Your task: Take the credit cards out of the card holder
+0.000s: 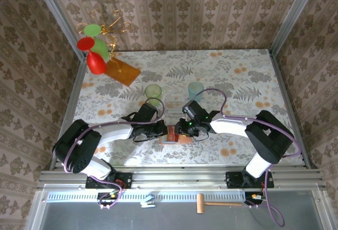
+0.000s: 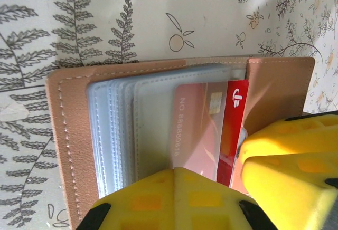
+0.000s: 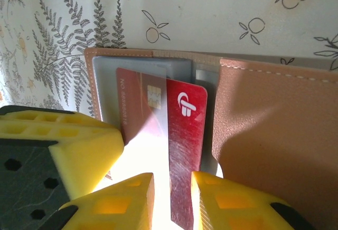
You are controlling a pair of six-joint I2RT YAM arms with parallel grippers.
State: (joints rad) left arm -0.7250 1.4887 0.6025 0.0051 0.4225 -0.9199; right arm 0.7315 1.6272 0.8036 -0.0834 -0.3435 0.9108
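Two arms bend inward over a floral table (image 1: 237, 77) boxed in by patterned walls (image 1: 174, 8). They meet at the card holder (image 1: 177, 139), midway along the table's near edge.

Left wrist: the left gripper (image 2: 174, 193), fingers together, presses on the open holder's clear sleeves, and a red card (image 2: 232, 130) juts from one.

Right wrist: the right gripper (image 3: 173, 203) straddles that card's free end. Glare hides part of the view, but it has not clamped yet.
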